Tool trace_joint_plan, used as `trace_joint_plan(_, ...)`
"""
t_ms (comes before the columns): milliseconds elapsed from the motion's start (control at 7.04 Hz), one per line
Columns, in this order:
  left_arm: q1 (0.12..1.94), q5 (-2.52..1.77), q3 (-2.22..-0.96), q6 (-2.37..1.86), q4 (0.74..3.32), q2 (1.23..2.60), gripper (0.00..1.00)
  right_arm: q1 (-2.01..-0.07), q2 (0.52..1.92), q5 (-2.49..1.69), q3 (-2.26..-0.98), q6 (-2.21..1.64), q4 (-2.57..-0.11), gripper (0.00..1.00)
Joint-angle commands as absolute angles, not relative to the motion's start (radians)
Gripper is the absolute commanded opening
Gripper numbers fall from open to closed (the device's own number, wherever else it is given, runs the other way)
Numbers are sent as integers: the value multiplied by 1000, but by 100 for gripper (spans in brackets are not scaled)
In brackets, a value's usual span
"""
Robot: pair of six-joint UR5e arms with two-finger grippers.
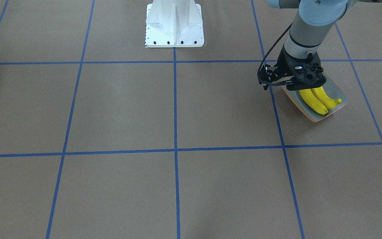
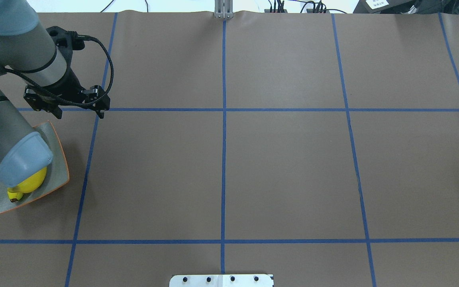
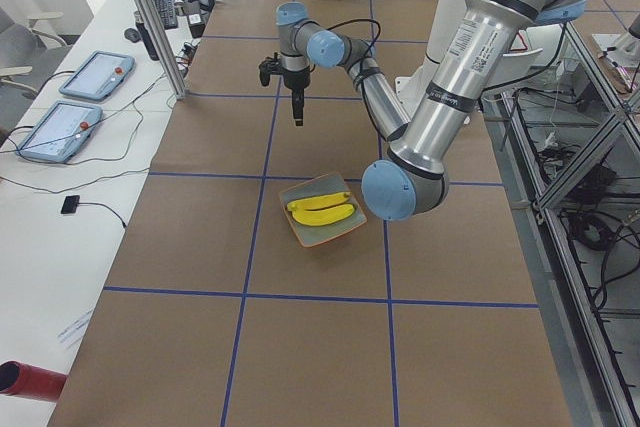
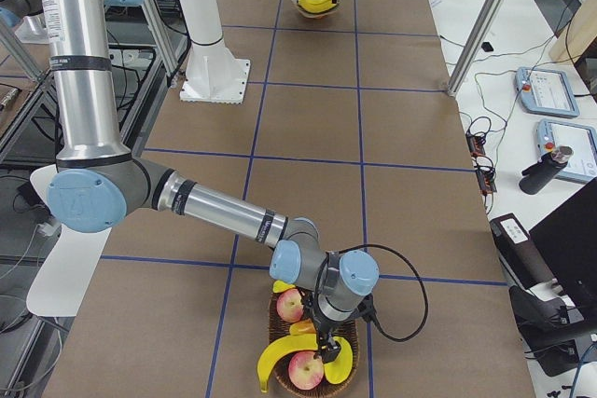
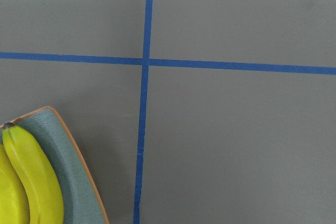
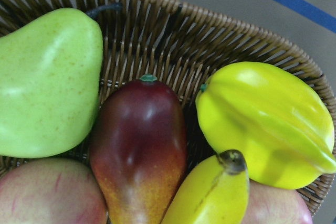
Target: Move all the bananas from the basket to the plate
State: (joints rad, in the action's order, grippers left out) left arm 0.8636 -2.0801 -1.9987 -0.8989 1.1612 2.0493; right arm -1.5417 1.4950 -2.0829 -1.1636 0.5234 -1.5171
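We see two bananas (image 1: pixel 312 101) lying side by side, touching, on the plate (image 1: pixel 336 90). The plate sits toward the left end of the table (image 2: pixel 285 175), about midway across its width. The left gripper (image 2: pixel 80 114) hangs raised above the table near the plate. Its fingers are spread apart and hold nothing. In its wrist view we see only one corner of the plate, the ends of the two bananas and crossing blue tape lines (image 5: pixel 144 103).

The right gripper (image 4: pixel 326 349) reaches down into the basket (image 6: pixel 157 40), which stands close to the right end of the table. Its fingers are spread apart. More bananas (image 4: pixel 275 367) lie in that basket among other fruit: a green pear (image 6: pixel 47 82), a dark red fruit (image 6: pixel 139 140), a starfruit (image 6: pixel 262 124) and apples (image 4: pixel 306 372). In the right wrist view one dark banana tip shows between the red fruit and the starfruit. The white base (image 1: pixel 174 25) stands at the robot-side edge of the table.
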Motion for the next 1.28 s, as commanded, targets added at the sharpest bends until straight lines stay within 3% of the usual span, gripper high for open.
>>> trace_joint_plan(0,864,-2080,-1999,-899,1161,2049,100,-1539,1496,-2085,-1154,525,-1517,99)
trace_joint_plan(142,864,-2080,-2002,-899,1161,2049,100,-1539,1496,-2085,-1154,525,-1517,99)
trace_joint_plan(284,864,-2080,-2002,-899,1161,2049,100,-1539,1496,-2085,-1154,525,-1517,91)
trace_joint_plan(426,864,-2080,-2003,-899,1161,2051,100,-1539,1494,-2085,-1147,525,-1517,75)
trace_joint_plan(569,864,-2080,-2005,-899,1161,2051,100,-1537,1493,-2085,-1146,525,-1517,67)
trace_joint_plan(853,864,-2080,-2006,-899,1161,2051,100,-1537,1493,-2085,-1138,526,-1516,66)
trace_joint_plan(995,864,-2080,-2006,-899,1161,2052,100,-1536,1490,-2085,-1140,525,-1516,61)
trace_joint_plan(1137,864,-2080,-2008,-899,1161,2052,100,-1534,1486,-2085,-1141,523,-1517,42)
